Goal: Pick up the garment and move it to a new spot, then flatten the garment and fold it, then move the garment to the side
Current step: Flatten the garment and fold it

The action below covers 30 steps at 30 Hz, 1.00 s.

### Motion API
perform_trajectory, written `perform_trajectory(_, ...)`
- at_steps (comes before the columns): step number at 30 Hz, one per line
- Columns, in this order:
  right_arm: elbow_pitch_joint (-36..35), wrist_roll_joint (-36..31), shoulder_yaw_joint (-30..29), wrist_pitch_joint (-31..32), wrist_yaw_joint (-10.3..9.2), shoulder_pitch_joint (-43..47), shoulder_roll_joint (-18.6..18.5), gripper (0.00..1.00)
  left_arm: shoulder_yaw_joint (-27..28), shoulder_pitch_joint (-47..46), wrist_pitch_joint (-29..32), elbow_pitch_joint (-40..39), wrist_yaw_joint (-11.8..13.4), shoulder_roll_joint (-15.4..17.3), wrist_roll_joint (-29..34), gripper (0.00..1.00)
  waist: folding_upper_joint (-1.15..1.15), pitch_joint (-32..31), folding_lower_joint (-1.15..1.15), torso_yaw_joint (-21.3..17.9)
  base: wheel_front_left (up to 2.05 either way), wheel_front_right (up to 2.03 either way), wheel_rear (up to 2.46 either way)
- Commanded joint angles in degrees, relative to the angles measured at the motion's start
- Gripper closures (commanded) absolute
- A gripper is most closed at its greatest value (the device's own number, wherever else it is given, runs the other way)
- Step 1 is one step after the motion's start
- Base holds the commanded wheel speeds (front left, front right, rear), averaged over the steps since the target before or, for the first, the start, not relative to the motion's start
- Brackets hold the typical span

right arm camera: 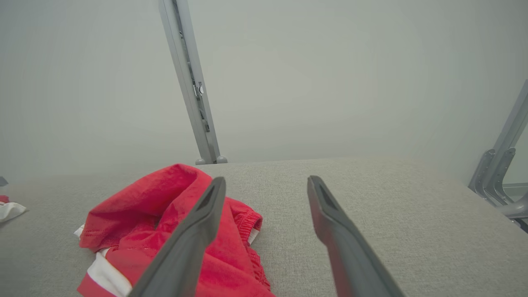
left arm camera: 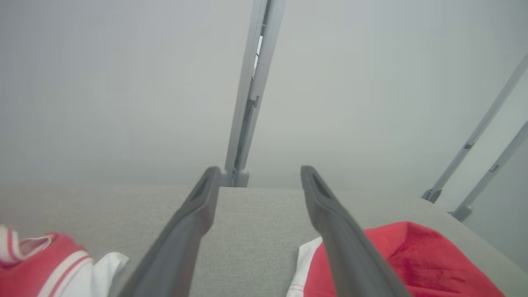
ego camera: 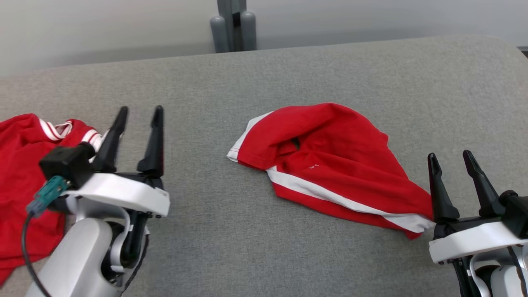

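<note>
1. The garment point(ego camera: 330, 165), a pair of red shorts with a white side stripe, is seen in the middle of the head view, slightly to the right, lying on the grey padded table point(ego camera: 231, 239).
2. It is judged to have been set down at its spot already, since it is gripped by nothing and rests fully on the table.
3. It is not flattened: the cloth is bunched into a hump with deep creases, and one white-edged hem is turned out at its left end. Flattening, folding and moving it to the side are judged to be left.
4. The left gripper point(ego camera: 140, 110) is seen at the lower left with its fingers spread apart and nothing between them; it is well apart from the shorts.
5. The right gripper point(ego camera: 449, 155) is seen at the lower right, its fingers likewise apart and empty. Its inner finger stands just beside the lower right corner of the shorts; whether it touches the cloth cannot be told.
6. A second red garment point(ego camera: 20, 173) with white stripes is heaped at the left edge of the frame, near the left gripper. It is judged to crowd that side when the shorts are put aside.
7. A grey post point(ego camera: 233, 24) is seen beyond the far edge of the table at the top centre, clear of the work.
</note>
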Motion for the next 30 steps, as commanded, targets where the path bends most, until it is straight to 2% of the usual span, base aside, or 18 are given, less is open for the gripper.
perform_trajectory(1,-0.3,-0.2,-0.2,0.4,-0.02,0.7,-0.2,0.0,0.9,1.2,-1.3,-0.5,0.6,0.8,0.7,0.0,0.0,-1.1,0.0,1.1,0.0,0.0,0.0)
perform_trajectory(6,-0.8,-0.6,-0.3,1.4,-0.02,1.6,-0.2,0.0,3.7,4.7,-5.4,-2.9,1.9,3.0,2.4,0.0,0.0,-3.0,0.0,2.5,0.0,0.0,0.0)
perform_trajectory(12,-1.3,-1.0,0.2,2.4,-0.02,3.3,-0.3,0.0,5.5,11.3,-6.9,-4.7,3.6,4.8,4.3,0.0,0.0,-5.5,0.0,3.2,0.0,0.0,0.0)
perform_trajectory(21,-1.9,-2.0,0.6,3.7,-0.02,6.3,-0.3,0.0,4.3,19.4,-5.8,-6.9,5.9,6.9,5.9,0.0,0.0,-8.4,0.0,3.2,0.0,0.0,0.0)
perform_trajectory(30,-2.3,-1.2,0.1,4.0,-0.02,8.6,-0.2,0.0,3.1,23.5,-3.4,-9.6,8.1,8.0,6.3,0.0,0.0,-10.6,0.0,2.1,0.0,0.0,0.0)
